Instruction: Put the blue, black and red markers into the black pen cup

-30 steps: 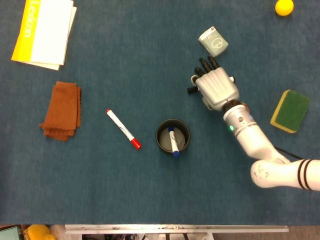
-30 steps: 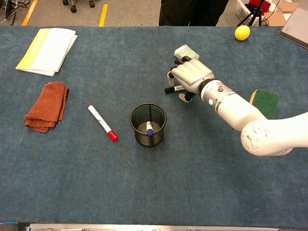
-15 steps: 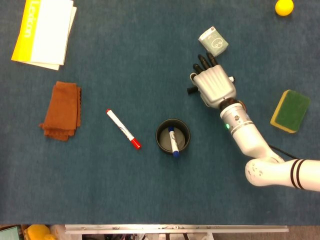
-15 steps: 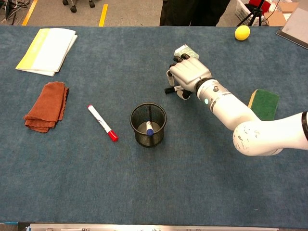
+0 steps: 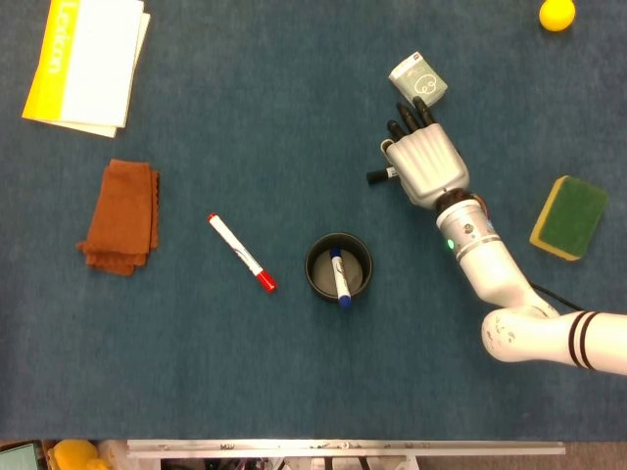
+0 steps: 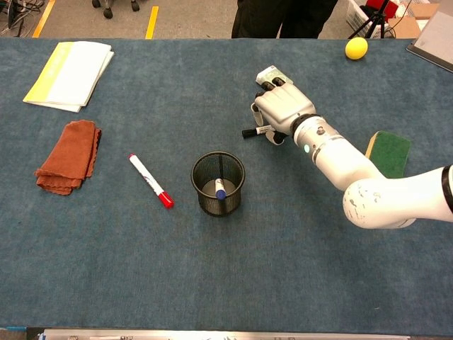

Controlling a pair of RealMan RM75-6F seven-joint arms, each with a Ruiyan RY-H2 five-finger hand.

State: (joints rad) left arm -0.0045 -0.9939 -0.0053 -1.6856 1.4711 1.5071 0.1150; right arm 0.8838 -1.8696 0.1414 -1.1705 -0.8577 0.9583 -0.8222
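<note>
Right hand lies palm-down over black marker, grasp impossible to tell. Blue marker inside black pen cup. Red marker on table, left of cup.

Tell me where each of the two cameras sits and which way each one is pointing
Head view: high above the table, looking almost straight down; the right arm enters from lower right, its right hand over the black marker.
Chest view: lower, at the table's near edge, looking forward and down across it to the floor beyond; the right hand reaches away from the camera.
Both show the black pen cup holding the blue marker, the red marker, and that hand. The left hand appears in neither.
</note>
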